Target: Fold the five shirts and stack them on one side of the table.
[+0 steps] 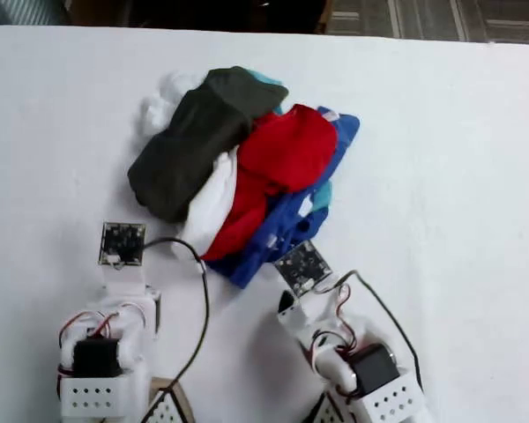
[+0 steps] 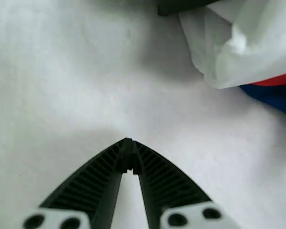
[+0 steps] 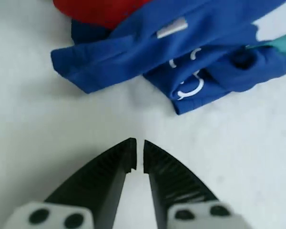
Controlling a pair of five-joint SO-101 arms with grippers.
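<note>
A heap of crumpled shirts lies mid-table: a dark green shirt point(image 1: 198, 141) on top, a red shirt point(image 1: 278, 159) beside it, a white shirt point(image 1: 210, 207) under them, a blue shirt point(image 1: 286, 225) at the bottom and a bit of teal shirt point(image 1: 321, 196). My left gripper point(image 2: 129, 143) is shut over bare table, a short way from the white shirt point(image 2: 238, 52) and the blue shirt point(image 2: 276, 98). My right gripper point(image 3: 139, 145) is shut with a hairline gap, empty, just in front of the blue shirt point(image 3: 181, 57); the red shirt point(image 3: 105, 9) lies beyond it.
The white table point(image 1: 458, 159) has wide bare room to the right and left of the heap. Both arm bases point(image 1: 97, 370) point(image 1: 370, 370) stand at the near edge, with a black cable point(image 1: 203, 308) trailing between them.
</note>
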